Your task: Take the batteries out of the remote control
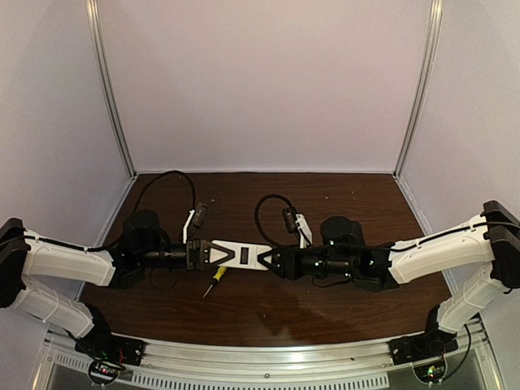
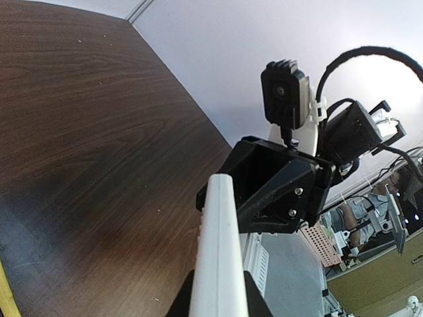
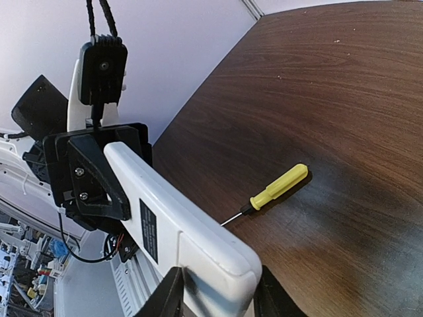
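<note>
Left gripper [image 1: 197,253] and right gripper [image 1: 275,260] each clamp narrowly on one end of the remote control [image 1: 236,254].

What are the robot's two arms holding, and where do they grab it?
The white remote control, held between them: the left fingers pinch one end, the right fingers pinch the other end.

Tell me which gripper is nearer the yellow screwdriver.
Left. The left gripper holds one end of the remote right by the screwdriver; the right gripper holds the other end, farther away.
</note>
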Controlling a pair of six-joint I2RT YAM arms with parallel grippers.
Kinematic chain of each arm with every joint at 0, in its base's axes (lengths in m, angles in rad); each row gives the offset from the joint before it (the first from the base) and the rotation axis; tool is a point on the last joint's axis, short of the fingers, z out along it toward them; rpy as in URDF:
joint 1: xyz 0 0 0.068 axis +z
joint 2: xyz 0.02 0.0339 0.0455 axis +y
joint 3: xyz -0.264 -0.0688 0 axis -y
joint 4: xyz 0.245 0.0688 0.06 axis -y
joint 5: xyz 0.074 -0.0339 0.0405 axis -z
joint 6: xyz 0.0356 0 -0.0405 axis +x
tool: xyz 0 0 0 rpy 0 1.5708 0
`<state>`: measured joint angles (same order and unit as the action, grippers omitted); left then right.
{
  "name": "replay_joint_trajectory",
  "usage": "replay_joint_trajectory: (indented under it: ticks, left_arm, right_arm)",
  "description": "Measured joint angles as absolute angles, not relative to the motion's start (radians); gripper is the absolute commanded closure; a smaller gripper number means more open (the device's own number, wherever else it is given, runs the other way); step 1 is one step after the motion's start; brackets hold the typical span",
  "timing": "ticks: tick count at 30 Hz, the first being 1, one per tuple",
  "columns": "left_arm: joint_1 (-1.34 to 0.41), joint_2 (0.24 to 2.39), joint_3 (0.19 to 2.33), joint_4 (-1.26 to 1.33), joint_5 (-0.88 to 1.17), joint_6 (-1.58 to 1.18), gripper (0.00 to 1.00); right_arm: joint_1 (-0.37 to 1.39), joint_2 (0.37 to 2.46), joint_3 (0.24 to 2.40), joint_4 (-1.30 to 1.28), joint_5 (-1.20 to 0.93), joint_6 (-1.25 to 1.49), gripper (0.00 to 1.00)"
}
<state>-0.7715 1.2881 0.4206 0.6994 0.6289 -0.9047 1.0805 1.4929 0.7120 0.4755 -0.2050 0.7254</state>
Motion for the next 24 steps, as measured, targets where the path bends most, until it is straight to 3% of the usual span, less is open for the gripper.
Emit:
replay_joint_trajectory:
  ticks: [4,10,24]
  left_arm:
    - [-0.773,1.288,0.421,0.699,0.627,-0.91,1.0]
    - [-0.773,1.288,0.421,0.7,0.626,-0.91,1.0]
    - [-0.769,1.275,0.421,0.678,0.628,-0.893,1.0]
  right_arm:
    - [1.082,1.498,0.721,0.469,-0.205,0.716,0.55]
    - [1.087,1.506,0.746,0.449,-0.201,0.707,0.55]
    - [1.088,1.526,0.762,0.437,-0.195,0.711,0.69]
